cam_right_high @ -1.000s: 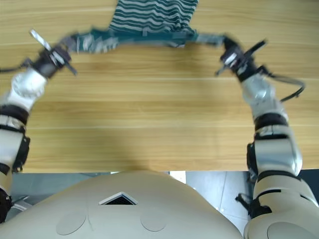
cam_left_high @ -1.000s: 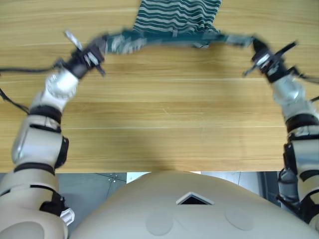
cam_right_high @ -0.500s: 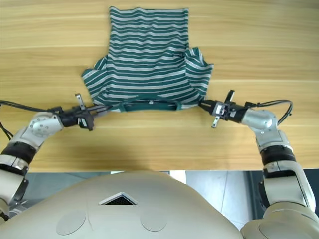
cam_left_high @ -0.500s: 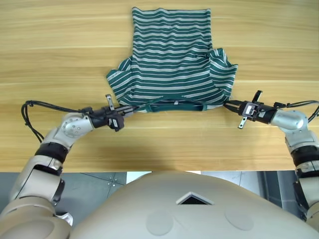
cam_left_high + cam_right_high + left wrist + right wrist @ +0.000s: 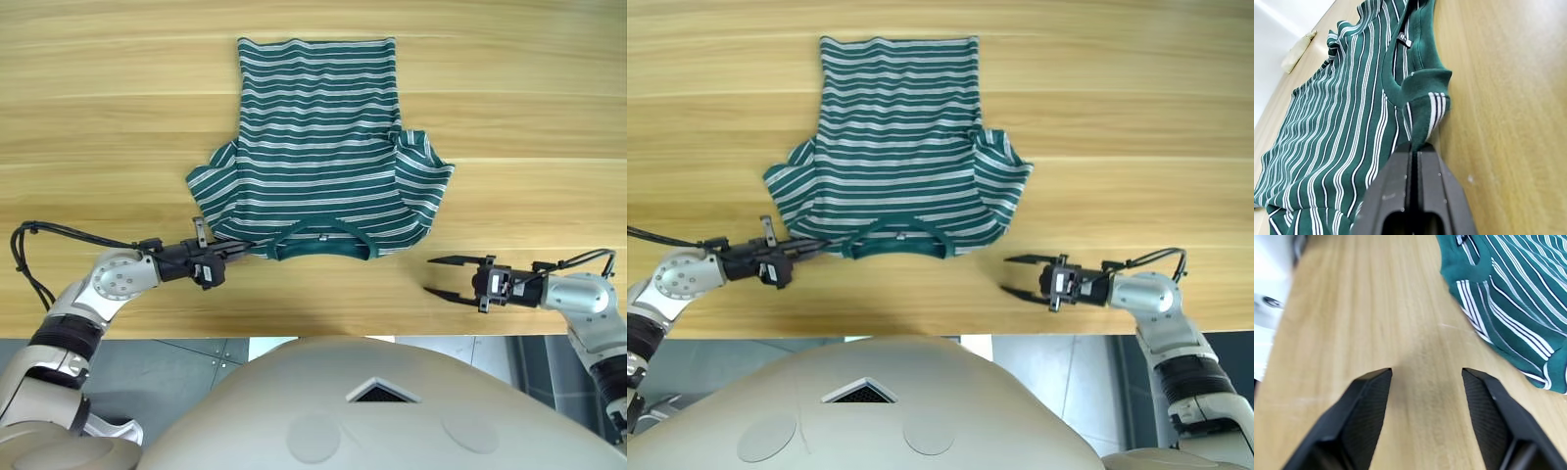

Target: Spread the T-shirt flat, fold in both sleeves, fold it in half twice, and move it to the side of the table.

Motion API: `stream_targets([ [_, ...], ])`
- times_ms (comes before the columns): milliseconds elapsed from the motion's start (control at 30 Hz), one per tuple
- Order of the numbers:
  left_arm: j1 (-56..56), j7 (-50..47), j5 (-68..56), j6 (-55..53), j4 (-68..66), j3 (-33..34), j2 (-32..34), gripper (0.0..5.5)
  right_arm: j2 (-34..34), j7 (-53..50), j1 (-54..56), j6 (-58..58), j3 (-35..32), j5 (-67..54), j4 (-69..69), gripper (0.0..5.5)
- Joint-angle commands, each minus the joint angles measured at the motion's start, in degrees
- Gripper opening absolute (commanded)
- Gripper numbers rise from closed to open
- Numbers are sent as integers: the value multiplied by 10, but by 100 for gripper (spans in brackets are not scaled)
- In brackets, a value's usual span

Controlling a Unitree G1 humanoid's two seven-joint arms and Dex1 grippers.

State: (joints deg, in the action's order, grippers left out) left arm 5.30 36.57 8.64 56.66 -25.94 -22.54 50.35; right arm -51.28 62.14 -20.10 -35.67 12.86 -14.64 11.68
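Left jaws are pinched shut on the T-shirt (image 5: 318,147), gripping its near shoulder edge just beside the collar (image 5: 323,238), low over the worktop (image 5: 98,117). My right jaws stand wide apart and hold nothing, just above the wood by the front edge, near the shirt's right sleeve (image 5: 426,171) but apart from it. I see the shirt lying mid-worktop, collar toward me, with both sleeves bunched at its sides.
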Motion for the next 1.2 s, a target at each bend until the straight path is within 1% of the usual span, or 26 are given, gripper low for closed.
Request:
stream_targets([
  [33, 18, 4, 5, -13, 11, 18, 12, 0, 2, -19, 27, 23, -50, -22, -30, 322],
  [167, 14, 9, -25, -10, 42, 31, 5, 0, 24, -31, 51, 41, -55, -4, -40, 388],
  [200, 16, 15, -36, -9, 48, 29, 6, 28, 26, -29, 52, 43, -55, -5, -45, 402],
  [233, 22, 25, -56, -10, 62, 28, 10, 39, 27, -28, 53, 47, -57, -6, -49, 420],
  [267, 25, 35, -75, -12, 73, 27, 14, 62, 28, -26, 54, 49, -58, -6, -50, 442],
  [433, 35, 83, -148, -39, 117, 29, 18, 133, 41, -40, 79, 59, -64, 17, -43, 522],
  [500, 41, 104, -167, -45, 125, 30, 23, 159, 49, -51, 89, 59, -65, 30, -41, 540],
  [567, 58, 139, -216, -47, 155, 23, 37, 189, 52, -53, 94, 58, -66, 37, -41, 540],
  [633, 78, 189, -313, -48, 204, 25, 53, 225, 55, -54, 99, 57, -70, 37, -43, 504],
  [700, 63, 207, -381, -67, 215, 56, 41, 252, 69, -89, 124, 55, -87, 51, -30, 474],
  [767, -7, 176, -359, -78, 138, 96, -4, 230, 86, -146, 164, 44, -106, 87, 5, 440],
  [800, -37, 161, -330, -74, 94, 110, -23, 207, 91, -168, 180, 37, -108, 110, 22, 420],
  [900, -95, 134, -246, -44, -18, 132, -62, 162, 101, -210, 209, 24, -93, 170, 65, 371],
  [1033, -140, 76, -120, 3, -128, 140, -83, 95, 103, -243, 230, 11, -79, 229, 113, 298],
  [1067, -145, 62, -93, 12, -143, 139, -86, 87, 101, -247, 233, 7, -73, 241, 125, 290],
  [1200, -161, 39, -47, 18, -167, 137, -93, 33, 93, -249, 231, -3, -67, 253, 143, 228],
])
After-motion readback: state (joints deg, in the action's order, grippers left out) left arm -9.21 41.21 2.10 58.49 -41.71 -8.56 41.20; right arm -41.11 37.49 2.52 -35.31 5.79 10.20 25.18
